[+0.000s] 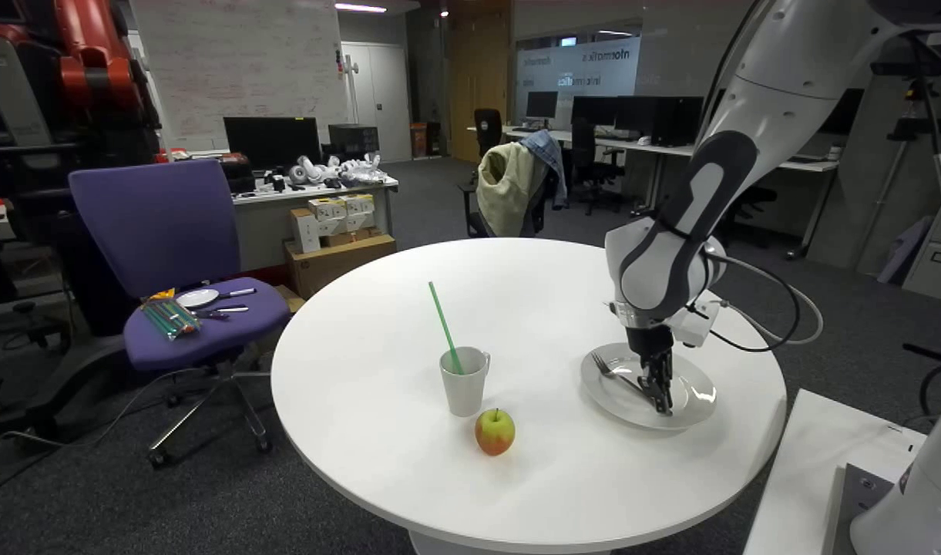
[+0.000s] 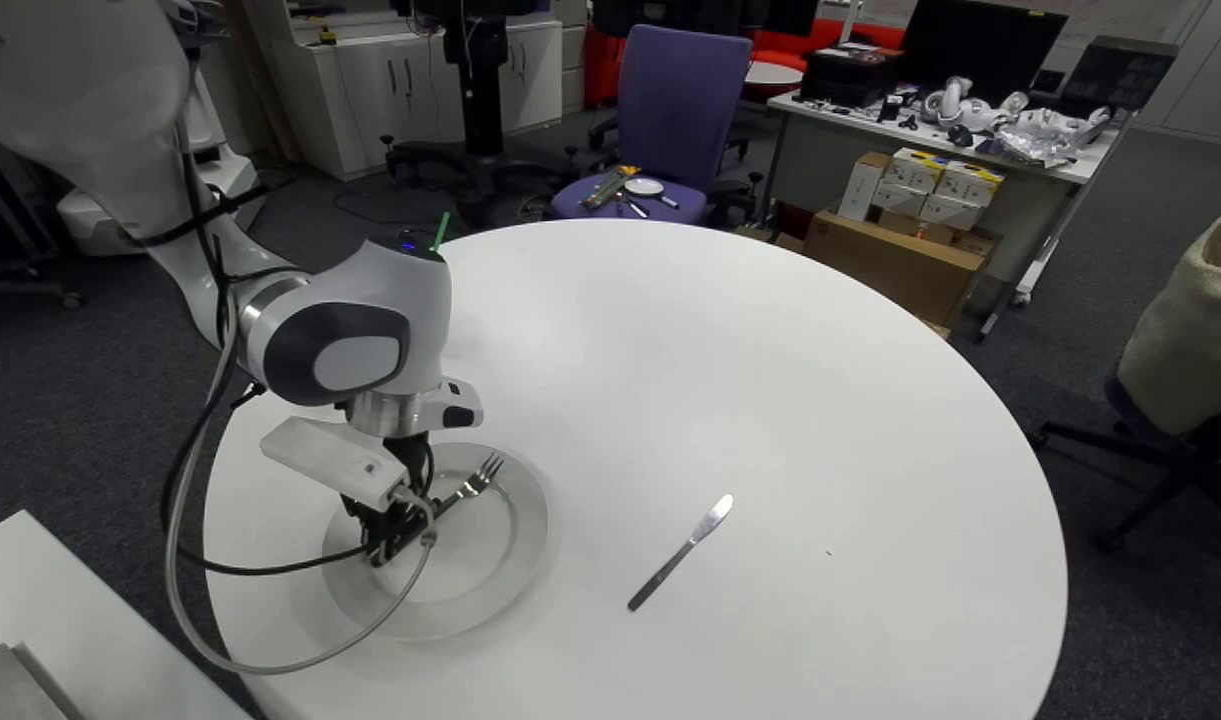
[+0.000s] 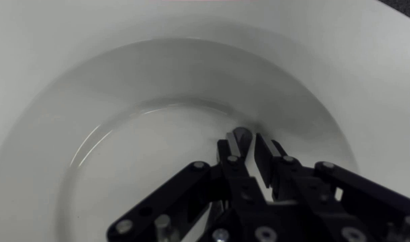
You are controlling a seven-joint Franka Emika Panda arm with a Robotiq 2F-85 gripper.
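Here the arm (image 1: pixel 778 100) is angled low, the wrist (image 2: pixel 350 340) turned downward, and there, the fingers (image 3: pixel 263 158) are held close together, a slim gap shown between them.

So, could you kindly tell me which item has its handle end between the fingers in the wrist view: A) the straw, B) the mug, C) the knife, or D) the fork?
D: both exterior views show the fork with its tines over the plate and its handle running in to the fingers.
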